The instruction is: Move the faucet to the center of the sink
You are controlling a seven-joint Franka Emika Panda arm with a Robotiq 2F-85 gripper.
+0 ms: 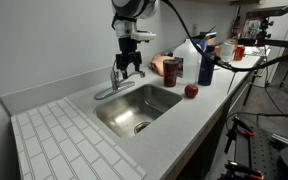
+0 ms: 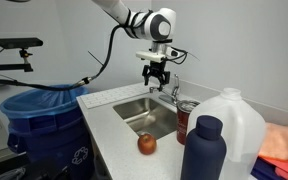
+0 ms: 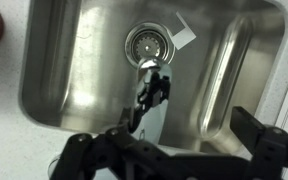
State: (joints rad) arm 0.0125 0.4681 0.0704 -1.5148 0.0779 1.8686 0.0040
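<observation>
White desk [image 1: 199, 110] surrounds the sink [image 1: 124, 115]; gripper [image 1: 131, 72] hangs wide open, empty, over the faucet [image 1: 112, 88]. Stiff, slick chrome, likely swivels: pinch the spout [image 3: 150, 95] midway.

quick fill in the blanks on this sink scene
1. The apple beside the sink is ___.
2. The pincer hangs open just above the chrome ___.
3. The tall bottle is dark ___.
Missing words: red; faucet; blue.
</observation>
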